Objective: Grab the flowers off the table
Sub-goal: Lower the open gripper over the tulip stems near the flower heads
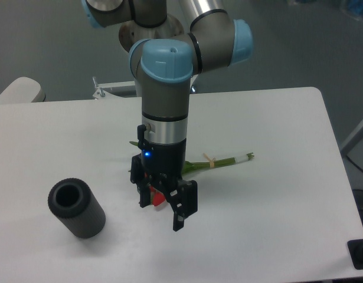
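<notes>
The arm stood almost vertical at the centre of the frame, its end effector [166, 207] pointed down at a slant over the flowers [212, 163], a stance that looked chosen for a grasp from above on a bunch lying flat. Its two dark fingers were spread apart, one at the left and one lower right, with a patch of red showing between them; nothing seemed clamped yet, though the wrist hid the buds, so contact could not be judged. The flowers lay on the white counter [275, 224] just right of centre: red buds mostly hidden under the tool, green stems running out toward the right, tied by a pale band, ending in a pale tip. A dark ribbed cylinder [77, 209] lay well apart at lower left.
</notes>
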Controlling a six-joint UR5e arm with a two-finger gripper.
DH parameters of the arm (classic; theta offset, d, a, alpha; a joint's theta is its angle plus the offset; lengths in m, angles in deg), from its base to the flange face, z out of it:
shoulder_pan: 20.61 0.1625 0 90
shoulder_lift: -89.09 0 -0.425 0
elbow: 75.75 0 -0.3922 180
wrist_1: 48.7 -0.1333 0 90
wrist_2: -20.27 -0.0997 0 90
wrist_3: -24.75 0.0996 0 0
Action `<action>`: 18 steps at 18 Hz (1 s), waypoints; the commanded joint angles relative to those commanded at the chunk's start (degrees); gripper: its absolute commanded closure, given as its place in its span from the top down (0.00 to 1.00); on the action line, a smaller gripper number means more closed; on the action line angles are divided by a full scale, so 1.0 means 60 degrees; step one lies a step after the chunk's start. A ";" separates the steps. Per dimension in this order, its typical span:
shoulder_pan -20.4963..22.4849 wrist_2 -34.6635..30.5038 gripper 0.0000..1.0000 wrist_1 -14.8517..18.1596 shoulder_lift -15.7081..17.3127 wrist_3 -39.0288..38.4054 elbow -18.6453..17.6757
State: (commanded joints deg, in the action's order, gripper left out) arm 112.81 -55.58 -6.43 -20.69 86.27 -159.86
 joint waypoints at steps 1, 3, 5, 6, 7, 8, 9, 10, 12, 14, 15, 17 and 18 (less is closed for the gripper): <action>-0.0015 -0.0015 1.00 -0.0044 0.0015 0.0015 -0.0087; -0.0015 -0.0044 1.00 -0.0015 0.0029 0.0073 -0.0205; 0.0015 -0.0044 1.00 0.0000 0.0117 0.0117 -0.0234; 0.0029 -0.0058 1.00 0.0000 0.0161 0.0132 -0.0293; 0.0087 -0.0059 1.00 0.0044 0.0176 0.0146 -0.0351; 0.0131 -0.0117 1.00 0.0087 0.0176 0.0161 -0.0381; 0.0132 -0.0233 1.00 0.0175 0.0205 0.0161 -0.0425; 0.0146 -0.0336 1.00 0.0263 0.0292 0.0205 -0.0469; 0.0292 -0.0527 1.00 0.0555 0.0381 0.0351 -0.0556; 0.0322 -0.0804 1.00 0.1081 0.0454 0.0629 -0.0586; 0.0308 -0.1154 1.00 0.1417 0.0498 0.0717 -0.0586; 0.0293 -0.2192 1.00 0.2004 0.0513 0.0951 -0.0630; 0.0264 -0.2690 1.00 0.2253 0.0513 0.1155 -0.0659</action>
State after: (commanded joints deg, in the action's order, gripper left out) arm 114.39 -71.72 7.09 -17.61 93.20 -163.82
